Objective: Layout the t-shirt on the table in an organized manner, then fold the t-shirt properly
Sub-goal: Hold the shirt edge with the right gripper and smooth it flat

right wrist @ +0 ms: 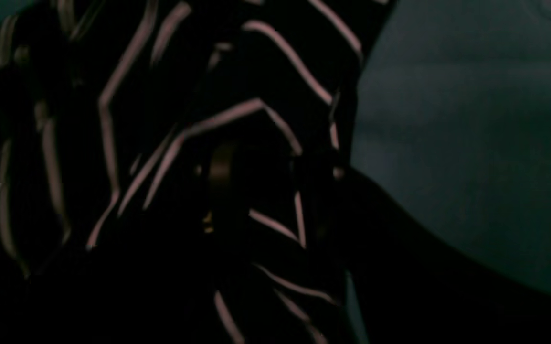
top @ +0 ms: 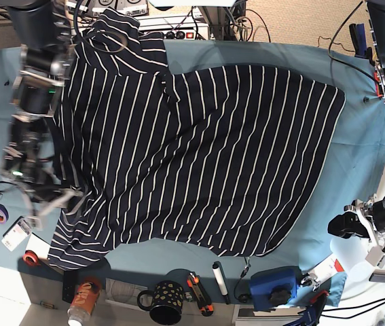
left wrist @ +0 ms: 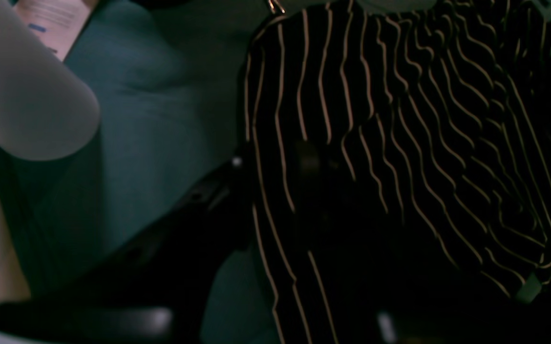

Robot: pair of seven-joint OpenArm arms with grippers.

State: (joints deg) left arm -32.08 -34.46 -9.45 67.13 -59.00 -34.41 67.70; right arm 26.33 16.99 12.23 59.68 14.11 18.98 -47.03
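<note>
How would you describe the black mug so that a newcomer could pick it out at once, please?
Start at the teal table and follow the near edge below the striped t-shirt. The mug stands there between an orange-labelled bottle and a white marker. It alone is black with small light dots and a side handle.

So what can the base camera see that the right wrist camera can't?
Only the base view shows the whole dark navy short-sleeved t-shirt with thin white stripes spread out, both arms, the black polka-dot mug, the orange-labelled bottle and the blue box along the near edge. The right gripper sits at the shirt's edge; whether it grips is unclear.

Only the right wrist view shows a dim close-up of wrinkled stripes, with a dark part of the arm at the bottom.

Both show the striped shirt lying on the teal-blue cloth table.
</note>
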